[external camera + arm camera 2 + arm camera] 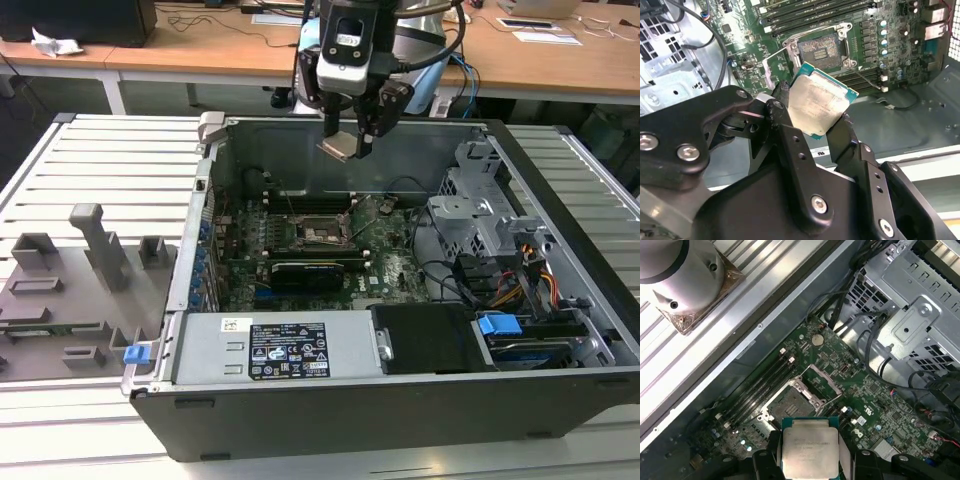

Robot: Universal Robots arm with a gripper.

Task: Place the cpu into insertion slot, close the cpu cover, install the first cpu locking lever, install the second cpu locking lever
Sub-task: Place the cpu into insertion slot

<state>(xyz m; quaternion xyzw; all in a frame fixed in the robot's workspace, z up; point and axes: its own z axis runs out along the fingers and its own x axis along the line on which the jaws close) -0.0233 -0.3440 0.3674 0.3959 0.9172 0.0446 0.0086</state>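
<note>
- Cpu (338,147) up in the air, pinched by two opposite edges between the gripper's (348,140) black fingers (790,135), pale metal face out to both wrist views (819,104) (807,447).
- So the gripper (815,107) (808,455) is clamped on the cpu, which sits tilted, one corner dipping lower in the exterior view.
- Below the gripper, well apart from it: the green board (385,255) lying flat on the floor of the open computer case (400,410).
- The socket (322,232) (821,50) (790,405) waits down there beneath the tool, dark centre bare, nothing seated in it.
- The cover (826,377) is swung up off the socket, hinged along one edge, its square opening showing board through it.
- Long black memory slots (765,385) run just beside the socket; a long black card (315,272) crosses the board nearer the case's front wall.
- Open air all round the fingers at this height; the case's back wall stands just behind the tool.
- Down at the board things get tighter: a grey drive cage (480,215) and loose cables to the exterior view's right of the gripper, the power supply (280,345) along the front.
- The case rests on a ribbed metal table (100,170), with a grey parts fixture (70,290) well off to the exterior view's left of the tool.
- Wooden desks (200,50) line the room behind the arm.
</note>
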